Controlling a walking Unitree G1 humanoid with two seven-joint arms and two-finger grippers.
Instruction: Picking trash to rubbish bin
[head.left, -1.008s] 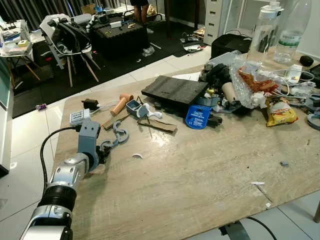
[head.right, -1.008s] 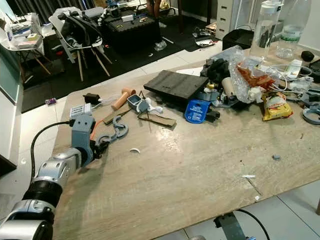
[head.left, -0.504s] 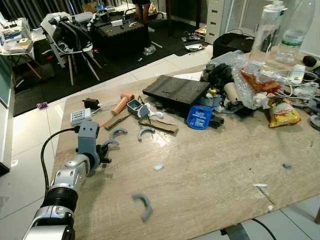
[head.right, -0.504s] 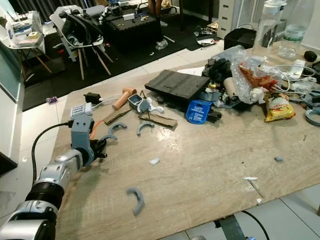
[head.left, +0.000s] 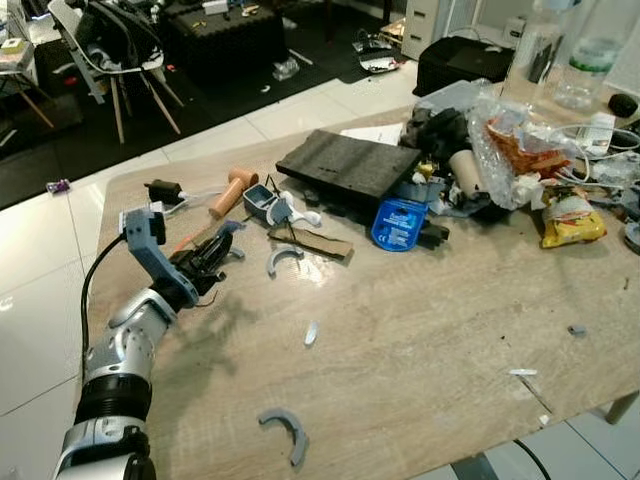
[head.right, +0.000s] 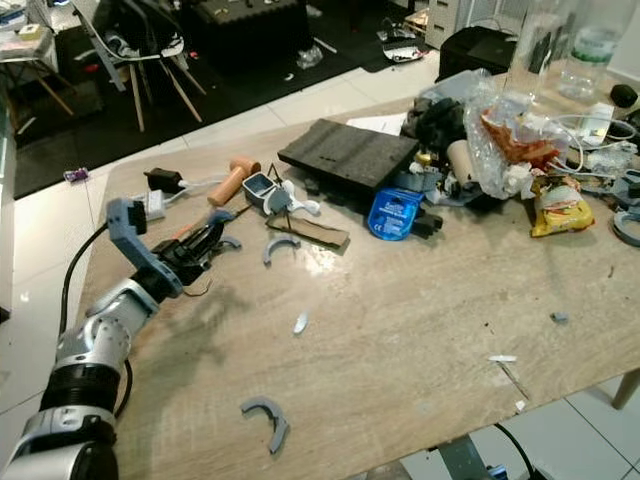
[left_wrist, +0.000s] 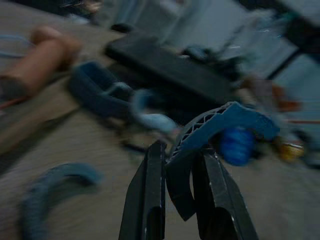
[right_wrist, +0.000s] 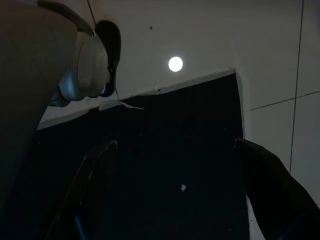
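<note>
My left gripper (head.left: 218, 254) hovers just above the wooden table (head.left: 420, 340) near its left edge, shut on a blue-grey curved plastic piece (left_wrist: 225, 119). A second curved piece (head.left: 283, 258) lies just right of it, and a third (head.left: 286, 432) lies near the front edge. A small white scrap (head.left: 310, 333) rests between them. Farther right are a crumpled clear wrapper (head.left: 510, 150) and a yellow snack bag (head.left: 570, 222). My right gripper (right_wrist: 176, 142) hangs open over the floor.
A black foam pad (head.left: 350, 165), a blue round label (head.left: 398, 222), a wooden-handled tool (head.left: 230, 188) and tangled cables crowd the table's far side. Plastic bottles (head.left: 585, 55) stand at the far right. A black mat with gear and chairs (head.left: 120, 60) lies beyond the table.
The left gripper has lifted off the table and tipped forward with a curved piece in its fingers. Earlier one curved piece skidded to the front edge. The camera has shifted.
</note>
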